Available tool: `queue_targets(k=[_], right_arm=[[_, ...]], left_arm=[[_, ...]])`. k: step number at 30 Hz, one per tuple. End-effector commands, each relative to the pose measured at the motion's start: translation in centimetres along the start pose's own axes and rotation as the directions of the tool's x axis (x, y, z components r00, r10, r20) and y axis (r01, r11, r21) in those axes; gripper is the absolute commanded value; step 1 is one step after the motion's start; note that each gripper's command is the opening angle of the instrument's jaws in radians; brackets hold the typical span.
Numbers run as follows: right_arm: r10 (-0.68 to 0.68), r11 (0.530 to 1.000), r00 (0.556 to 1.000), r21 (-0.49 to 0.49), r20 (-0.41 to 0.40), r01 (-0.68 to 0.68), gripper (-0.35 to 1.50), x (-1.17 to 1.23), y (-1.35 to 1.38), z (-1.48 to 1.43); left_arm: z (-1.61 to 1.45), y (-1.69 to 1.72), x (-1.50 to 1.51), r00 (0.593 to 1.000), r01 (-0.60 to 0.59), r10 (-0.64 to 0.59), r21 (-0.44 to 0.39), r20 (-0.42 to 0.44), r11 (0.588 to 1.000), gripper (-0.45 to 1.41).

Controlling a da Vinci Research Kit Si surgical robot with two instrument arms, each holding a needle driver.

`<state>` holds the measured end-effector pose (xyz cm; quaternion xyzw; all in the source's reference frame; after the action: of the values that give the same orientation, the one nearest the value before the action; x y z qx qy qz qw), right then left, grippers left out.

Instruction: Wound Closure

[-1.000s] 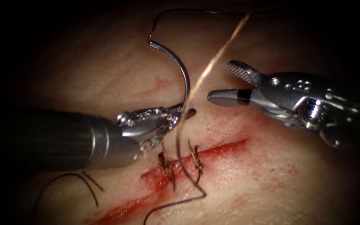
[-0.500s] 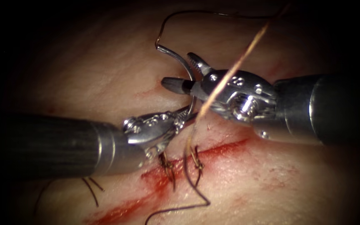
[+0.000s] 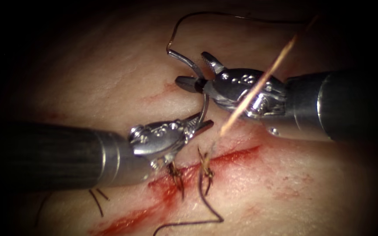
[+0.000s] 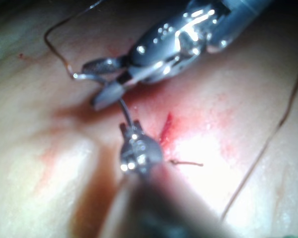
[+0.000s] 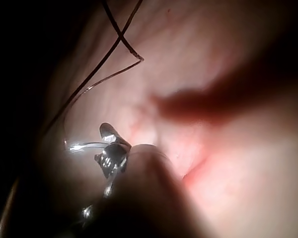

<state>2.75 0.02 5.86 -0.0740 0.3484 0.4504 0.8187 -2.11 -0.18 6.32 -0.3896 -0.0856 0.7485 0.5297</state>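
From the endoscope, we see the needle (image 3: 197,83) standing clear of the tissue (image 3: 110,74), above the cut (image 3: 224,158) and not in it. The left tool (image 3: 200,123) is closed on the needle near its pointed end, just above the cut; the right tool (image 3: 197,72) has its jaws spread around the needle's upper curve, near the swaged end, not yet clamped. The thread (image 3: 224,15) arcs up from that end. Two tied stitches (image 3: 206,168) cross the cut, with red fluid (image 3: 162,192) along it.

In the left wrist view, our left tool (image 4: 131,130) pinches the needle (image 4: 124,106), and the right tool (image 4: 107,82) straddles it further up.

In the right wrist view, the right tool (image 5: 109,144) sits at the needle (image 5: 84,146), thread (image 5: 104,64) looping beyond.

We judge the needle stiff, thin, light and slick, best gripped on the body, away from tip and swage.
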Motion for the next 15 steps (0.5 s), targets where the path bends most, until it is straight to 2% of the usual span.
queue_targets(k=[1,4,5,11,13,14,15], right_arm=[[-0.001,1.000,1.000,0.002,0.000,0.001,1.03,-0.03,-0.05,0.07],[-0.002,1.000,1.000,0.003,0.011,0.002,0.96,-0.02,-0.05,0.09],[-0.009,1.000,1.000,0.005,0.017,0.009,0.88,-0.02,-0.05,0.09],[-0.032,0.999,0.998,0.012,0.045,0.032,0.81,-0.03,-0.06,0.10],[-0.063,0.998,0.997,0.008,0.049,0.063,0.67,-0.04,-0.07,0.11],[-0.077,0.997,0.996,0.010,0.054,0.077,0.30,-0.06,-0.09,0.10],[-0.084,0.996,0.995,0.011,0.056,0.084,0.10,-0.07,-0.10,0.10]], left_arm=[[0.07,0.02,-0.05,1.000,0.000,0.000,-0.002,0.001,1.000,-0.45],[0.07,0.03,-0.05,1.000,-0.012,0.012,-0.001,0.001,1.000,-0.45],[0.07,0.03,-0.05,1.000,-0.023,0.023,0.002,0.000,1.000,-0.45],[0.07,0.03,-0.05,0.999,-0.041,0.041,0.005,0.000,0.999,-0.45],[0.07,0.03,-0.05,0.999,-0.052,0.052,0.008,0.000,0.999,-0.45],[0.07,0.03,-0.05,0.999,-0.052,0.052,0.011,0.000,0.999,-0.45],[0.07,0.02,-0.05,0.998,-0.058,0.058,0.011,0.000,0.998,-0.45]])
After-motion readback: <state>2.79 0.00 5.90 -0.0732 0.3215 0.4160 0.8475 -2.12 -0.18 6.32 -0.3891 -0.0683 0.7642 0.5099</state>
